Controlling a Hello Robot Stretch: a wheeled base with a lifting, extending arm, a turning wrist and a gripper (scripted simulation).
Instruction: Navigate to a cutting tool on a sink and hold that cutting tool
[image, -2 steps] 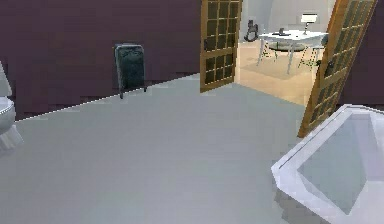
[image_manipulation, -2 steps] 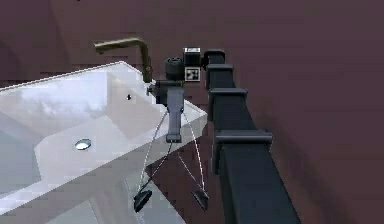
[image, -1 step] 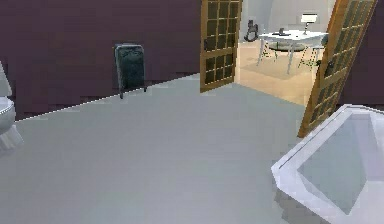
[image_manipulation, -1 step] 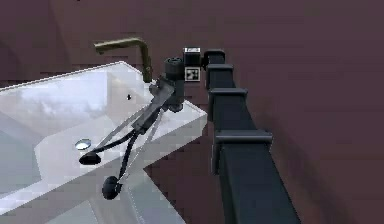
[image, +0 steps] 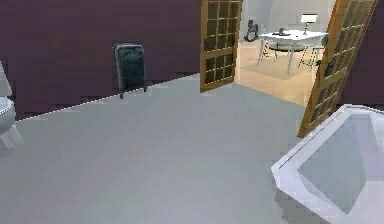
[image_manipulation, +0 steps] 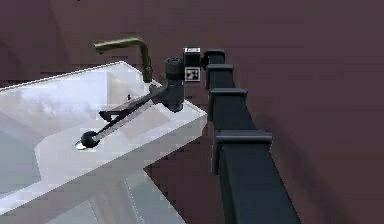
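In the arm side view the dark arm (image_manipulation: 240, 140) rises from the bottom edge and reaches over a white sink (image_manipulation: 60, 95). My gripper (image_manipulation: 98, 133) stretches left from its dark body down into the basin. At the fingertips lies a small dark-and-pale thing (image_manipulation: 84, 142) on the basin's floor; its shape is too small to name. I cannot tell whether the gripper holds anything. A brass-coloured faucet (image_manipulation: 128, 48) stands at the sink's back rim, just behind the gripper's body.
The forward view has grey floor ahead, a white angular basin (image: 335, 160) at the lower right, a white toilet (image: 6, 118) at the left edge and a dark bin (image: 130, 67) against the purple wall. Wooden glazed doors (image: 220, 42) lead to a room with a table (image: 290, 42).
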